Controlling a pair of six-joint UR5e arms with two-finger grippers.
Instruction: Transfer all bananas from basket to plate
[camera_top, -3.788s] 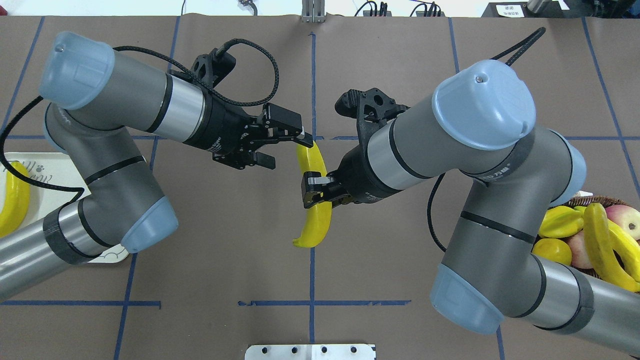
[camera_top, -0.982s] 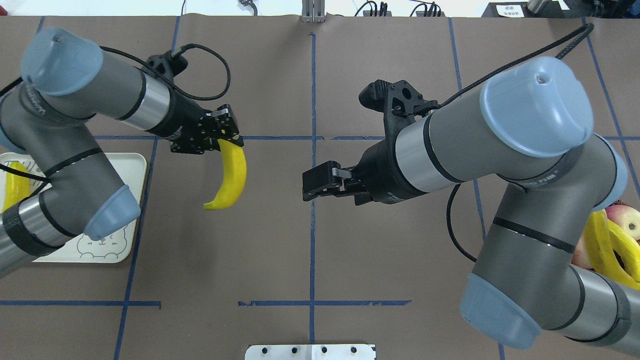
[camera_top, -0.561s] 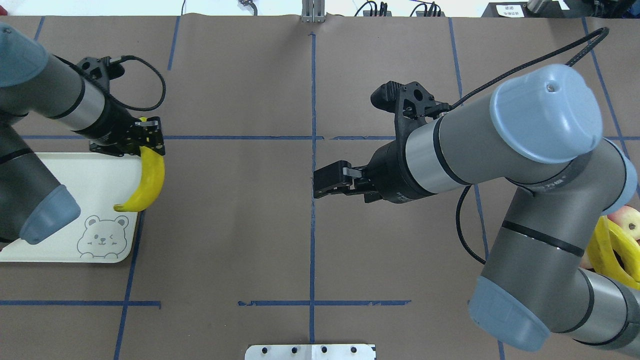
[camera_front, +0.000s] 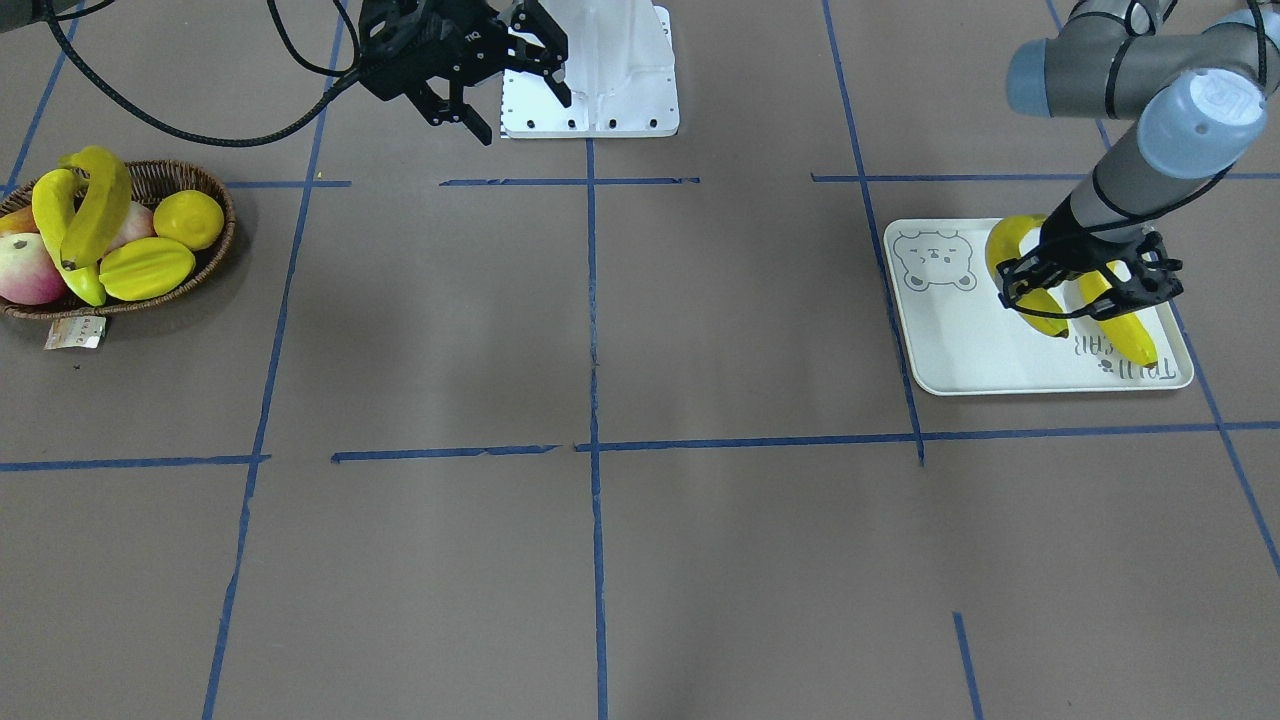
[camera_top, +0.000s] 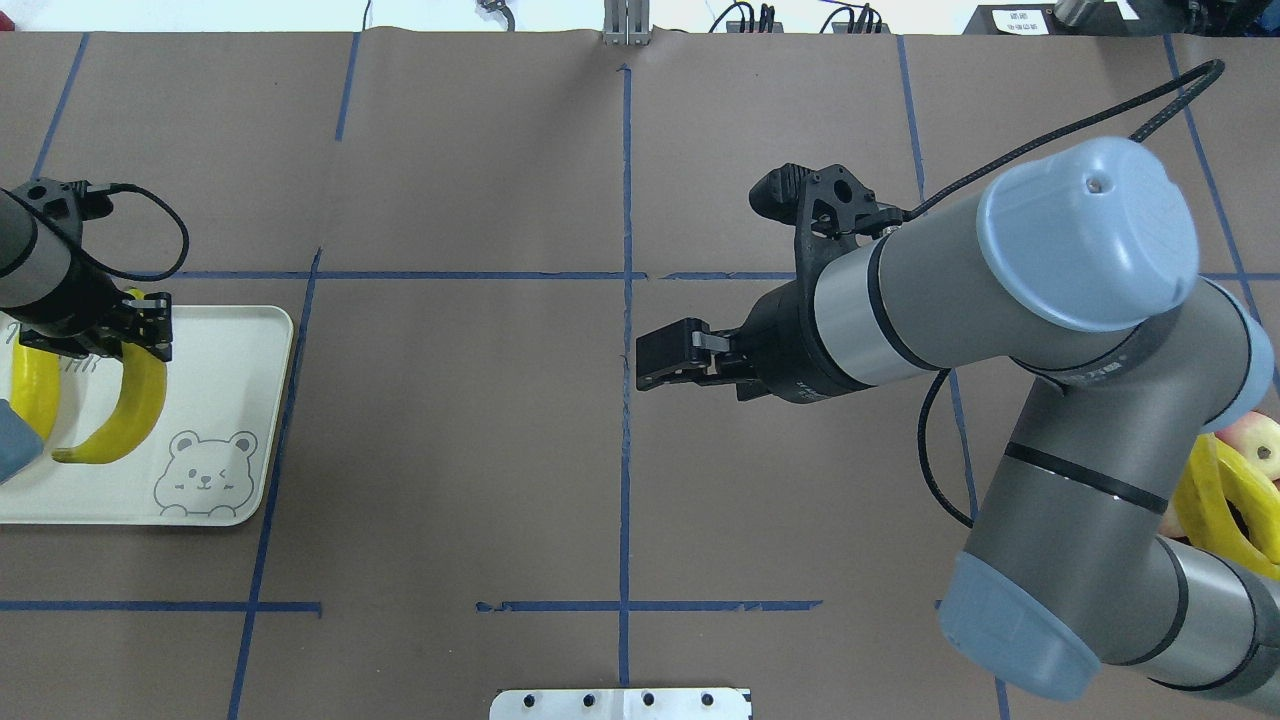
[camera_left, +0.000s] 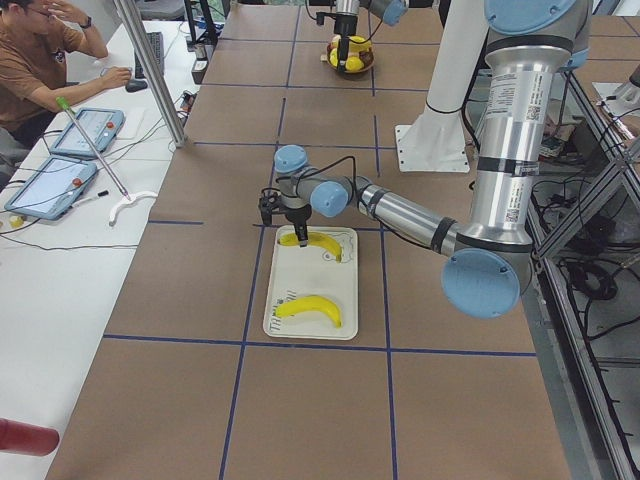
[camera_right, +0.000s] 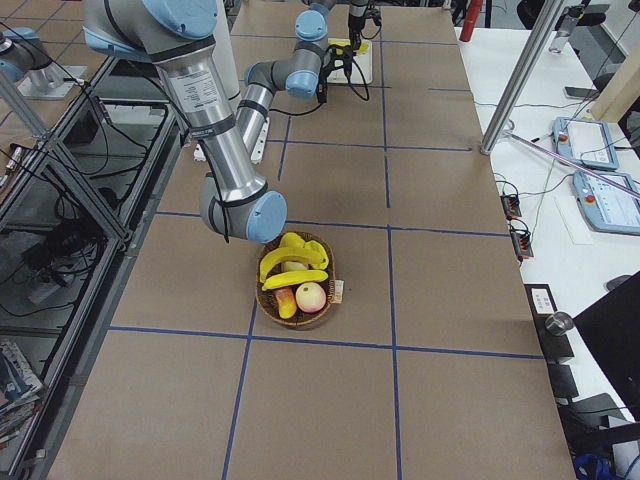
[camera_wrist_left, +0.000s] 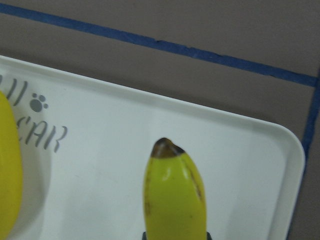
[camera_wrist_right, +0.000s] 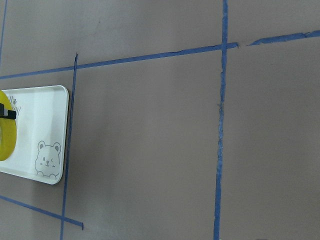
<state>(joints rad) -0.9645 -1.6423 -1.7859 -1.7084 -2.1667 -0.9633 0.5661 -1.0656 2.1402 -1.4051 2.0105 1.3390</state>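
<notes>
The left gripper (camera_top: 148, 330) grasps a banana (camera_top: 125, 410) over the plate (camera_top: 235, 400) at the bench's (camera_top: 450, 450) 9 o'clock, beside another banana (camera_top: 35, 395), while the right gripper (camera_top: 645, 362) hangs released and empty at mid-bench.

Bright, even room light from above in all my views, no hard glare. Shadows are soft: I see only faint smudges on the brown table (camera_front: 590, 330) in the front view. In the overhead view the strip past the table's far edge is blown out white. Left wrist view is dim, and the banana (camera_wrist_left: 175, 195) close to the lens is soft against a greyish plate (camera_wrist_left: 100, 150). Right wrist view is sharp.
</notes>
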